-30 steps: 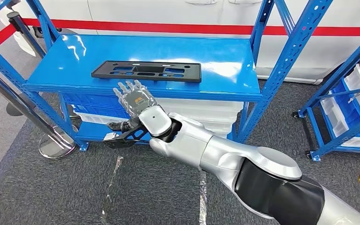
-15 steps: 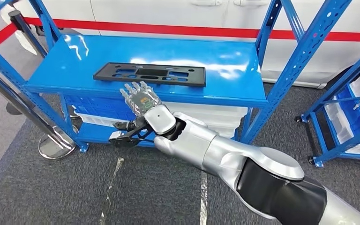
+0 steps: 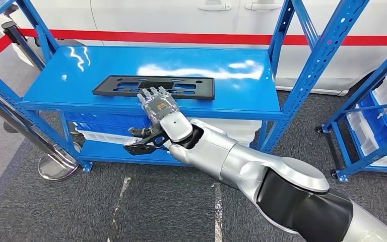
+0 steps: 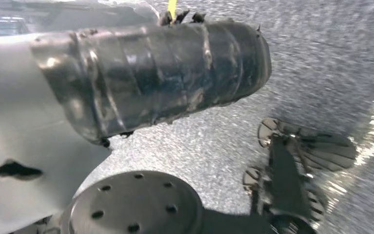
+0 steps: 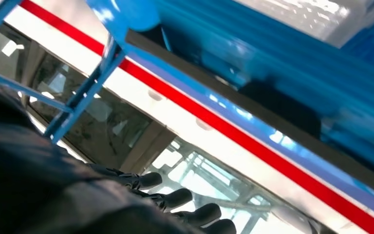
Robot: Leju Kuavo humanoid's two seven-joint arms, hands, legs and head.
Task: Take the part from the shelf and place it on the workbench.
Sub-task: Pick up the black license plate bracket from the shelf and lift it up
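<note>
Since one second ago the right hand (image 3: 157, 105) has advanced slightly further over the front edge of the blue metal shelf (image 3: 237, 88), so that its fingertips (image 3: 151, 92) now overlap the near long edge of the flat black plastic rectangular part with cut-out slots (image 3: 126, 84). Whole scene has also shifted slightly in the head view, so the camera moved too.

Right hand: fingers extended and slightly spread, back of hand toward the camera, nothing held. Whether the fingertips actually touch the part cannot be told. Thumb not clearly visible. The right wrist view shows dark fingers (image 5: 175, 197) straight and apart, with the white car and its windows beyond them, blurred.

Part: lies flat on the top board of the shelf, long side parallel to the front edge, nearer the front edge than the back, roughly centred from side to side. Not lifted.

Right arm (image 3: 242, 166), silver with a black upper section, reaches in from the lower right of the head view.

Left hand: the left wrist view shows its black ribbed cover (image 4: 156, 73) over grey speckled carpet (image 4: 321, 63); fingers not seen, state cannot be told.

White and blue bins (image 3: 232, 128) sit on the lower level of the shelf.
</note>
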